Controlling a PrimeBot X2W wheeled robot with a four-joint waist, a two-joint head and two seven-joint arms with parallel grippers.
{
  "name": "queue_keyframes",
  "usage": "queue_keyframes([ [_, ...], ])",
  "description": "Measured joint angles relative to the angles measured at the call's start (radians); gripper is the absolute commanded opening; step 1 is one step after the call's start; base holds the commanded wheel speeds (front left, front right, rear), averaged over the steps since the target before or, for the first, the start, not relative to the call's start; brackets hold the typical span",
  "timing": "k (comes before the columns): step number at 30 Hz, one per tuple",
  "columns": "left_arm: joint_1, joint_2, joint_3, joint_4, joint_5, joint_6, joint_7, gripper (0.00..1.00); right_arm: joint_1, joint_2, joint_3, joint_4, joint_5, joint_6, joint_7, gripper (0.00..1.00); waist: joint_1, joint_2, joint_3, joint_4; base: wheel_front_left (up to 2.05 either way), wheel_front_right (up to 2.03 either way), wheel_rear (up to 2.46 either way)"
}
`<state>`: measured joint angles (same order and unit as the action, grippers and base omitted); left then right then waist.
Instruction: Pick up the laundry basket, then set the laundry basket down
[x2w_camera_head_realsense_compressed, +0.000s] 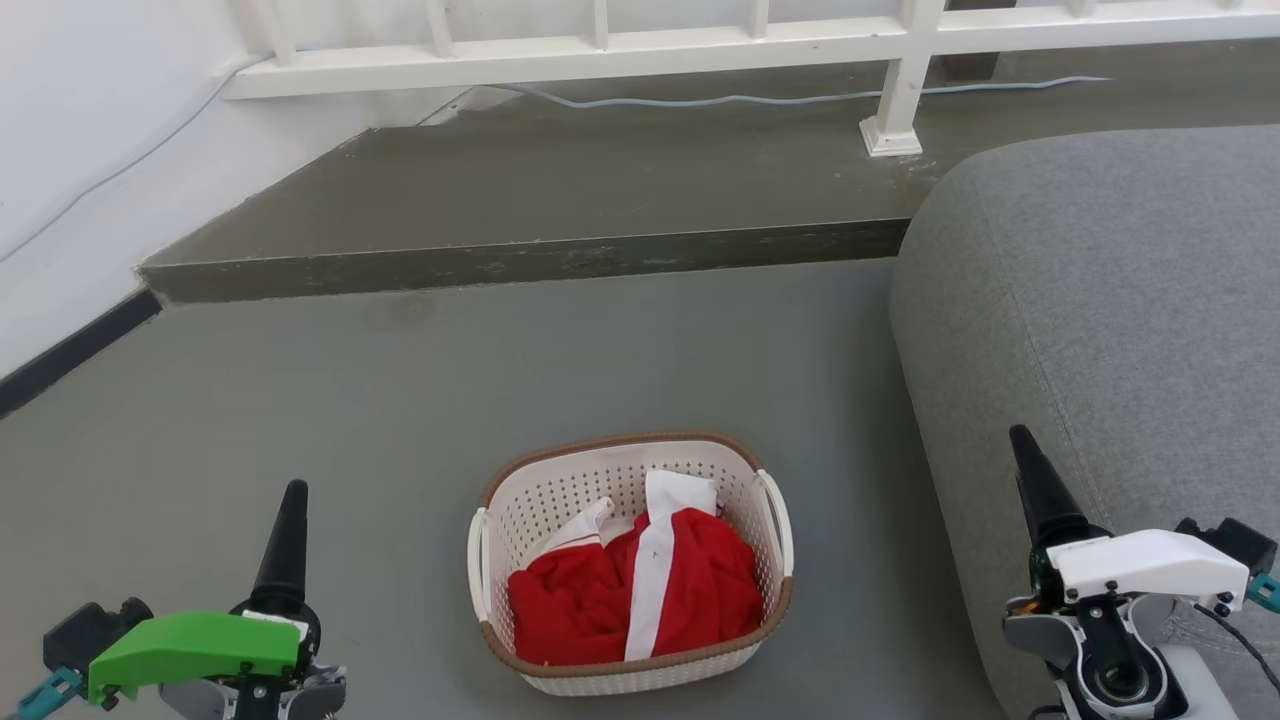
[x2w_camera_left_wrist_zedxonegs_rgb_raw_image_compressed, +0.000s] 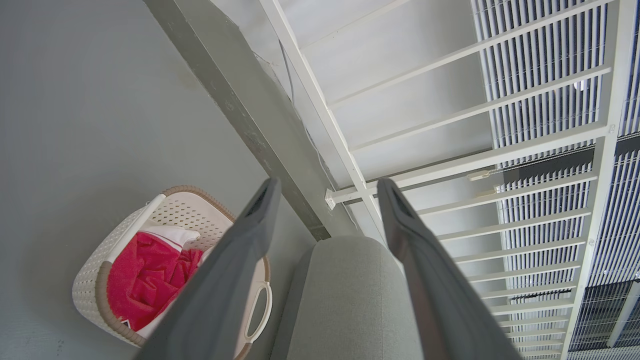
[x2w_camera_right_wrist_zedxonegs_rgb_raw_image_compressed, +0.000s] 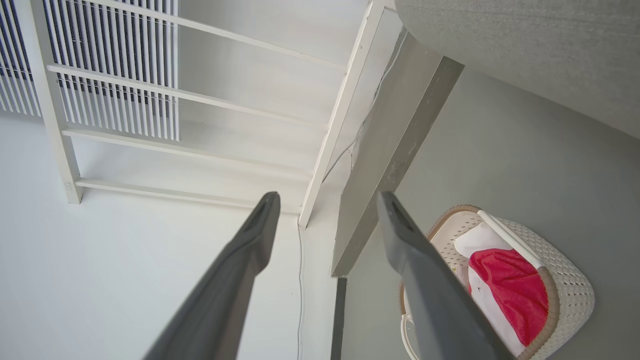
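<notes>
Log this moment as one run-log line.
stage: before pickup | laundry basket: on floor, red-and-white cloth inside | left gripper: open, empty | right gripper: open, empty

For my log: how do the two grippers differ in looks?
The left gripper wears a bright green housing, the right gripper a white housing. Both have long, dark, tapering fingers and a teal connector at the outer end. A thin black cable trails beside the right one.
</notes>
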<state>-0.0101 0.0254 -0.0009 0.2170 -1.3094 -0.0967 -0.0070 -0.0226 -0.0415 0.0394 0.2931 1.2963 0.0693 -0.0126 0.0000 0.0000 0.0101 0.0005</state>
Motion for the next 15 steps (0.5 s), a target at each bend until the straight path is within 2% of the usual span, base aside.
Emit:
queue_keyframes([
  [15,0.001,0.027,-0.060,-0.064,0.297,0.031,-0.048,1.00,-0.009,-0.003,0.069,-0.021,-0.221,-0.049,-0.041,1.00,0.0000,0.0000,0.008,0.000,0.00,0.00,0.00],
])
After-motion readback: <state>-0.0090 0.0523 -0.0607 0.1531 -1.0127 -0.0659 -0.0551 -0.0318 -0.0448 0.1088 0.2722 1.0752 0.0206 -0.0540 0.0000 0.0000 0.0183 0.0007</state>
